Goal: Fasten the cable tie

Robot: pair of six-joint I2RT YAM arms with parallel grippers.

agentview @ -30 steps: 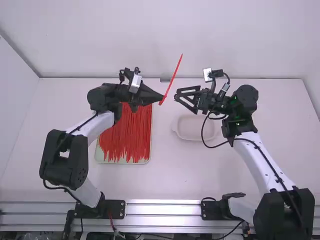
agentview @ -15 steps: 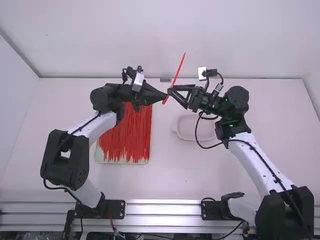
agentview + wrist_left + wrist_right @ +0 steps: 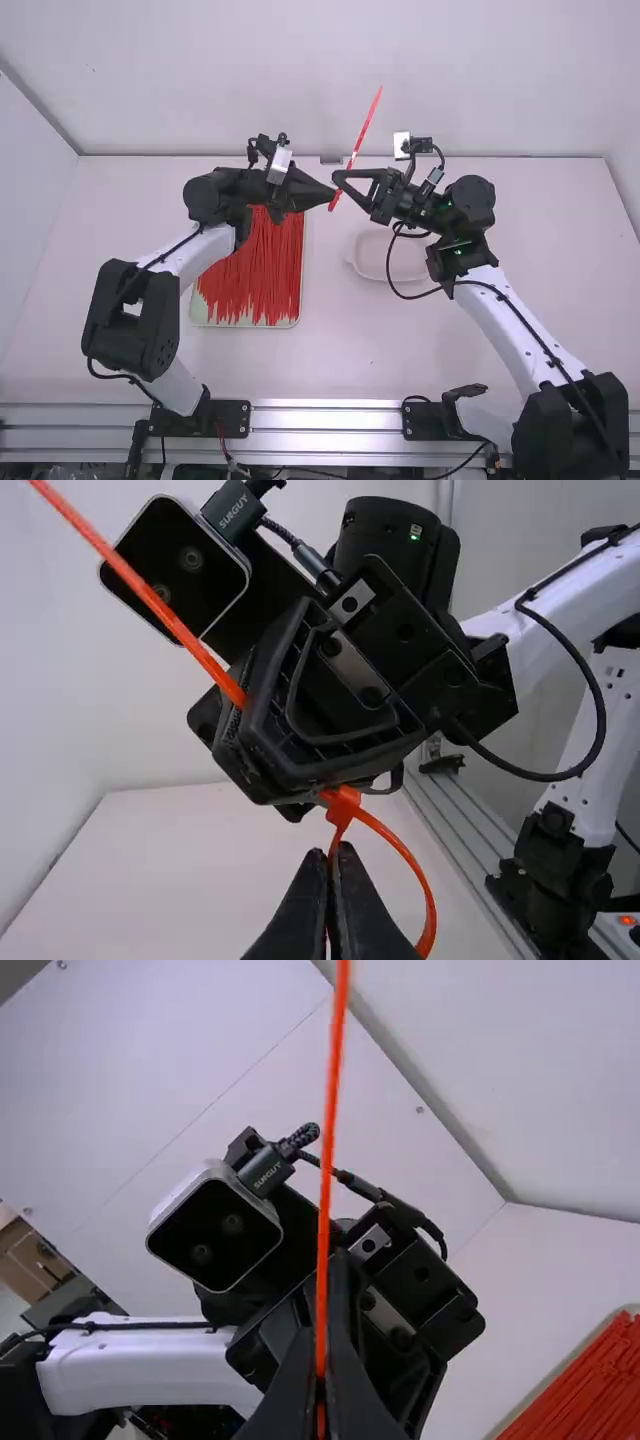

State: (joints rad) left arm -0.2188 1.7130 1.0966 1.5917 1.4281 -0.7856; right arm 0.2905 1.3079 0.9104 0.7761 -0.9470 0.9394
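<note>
Cable tie [image 3: 368,120] in left end effector [image 3: 331,194]

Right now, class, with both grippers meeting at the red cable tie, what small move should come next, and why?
Probably the right gripper should pull the tail of the thin red plastic cable tie away from the left gripper: both grippers are shut on it, and a loose loop hangs beside the left one.
</note>
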